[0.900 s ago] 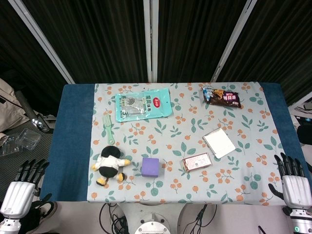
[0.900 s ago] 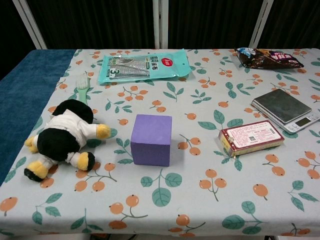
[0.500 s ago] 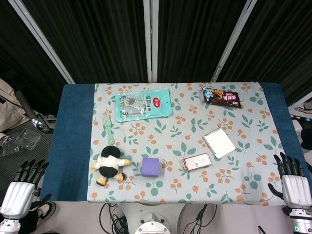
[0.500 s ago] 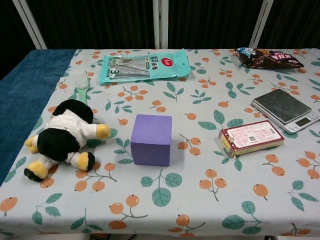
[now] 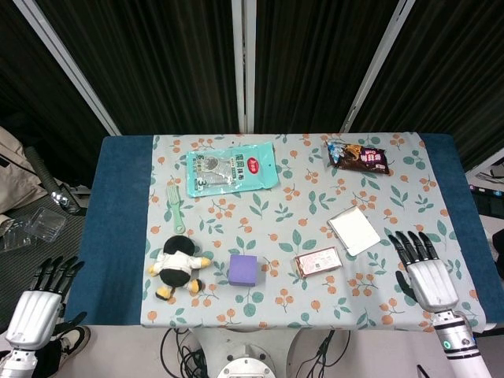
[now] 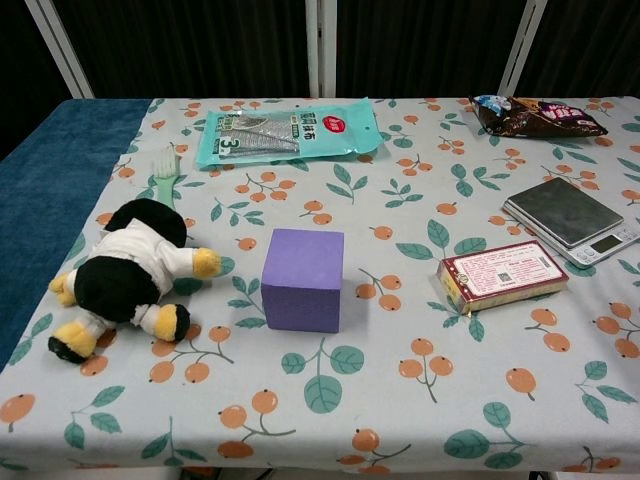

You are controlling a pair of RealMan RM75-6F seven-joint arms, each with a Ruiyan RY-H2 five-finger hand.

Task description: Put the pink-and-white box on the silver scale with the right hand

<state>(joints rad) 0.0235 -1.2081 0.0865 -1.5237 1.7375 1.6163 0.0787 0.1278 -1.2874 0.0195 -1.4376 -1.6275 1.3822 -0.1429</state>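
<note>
The pink-and-white box (image 5: 319,261) (image 6: 502,276) lies flat on the floral cloth, just in front of the silver scale (image 5: 353,230) (image 6: 569,218). My right hand (image 5: 424,273) is over the table's right front part, to the right of the box, open with fingers spread and nothing in it. My left hand (image 5: 38,301) hangs off the table's left front corner, open and empty. Neither hand shows in the chest view.
A purple cube (image 5: 243,270) and a plush penguin (image 5: 177,268) sit left of the box. A green brush (image 5: 175,204), a teal packet (image 5: 232,168) and a dark snack bag (image 5: 358,157) lie further back. The blue table edge (image 5: 118,228) borders the cloth.
My right hand has moved left and forward from beyond the table's right edge to over the cloth near the box. The left hand has barely shifted. Objects have not moved.
</note>
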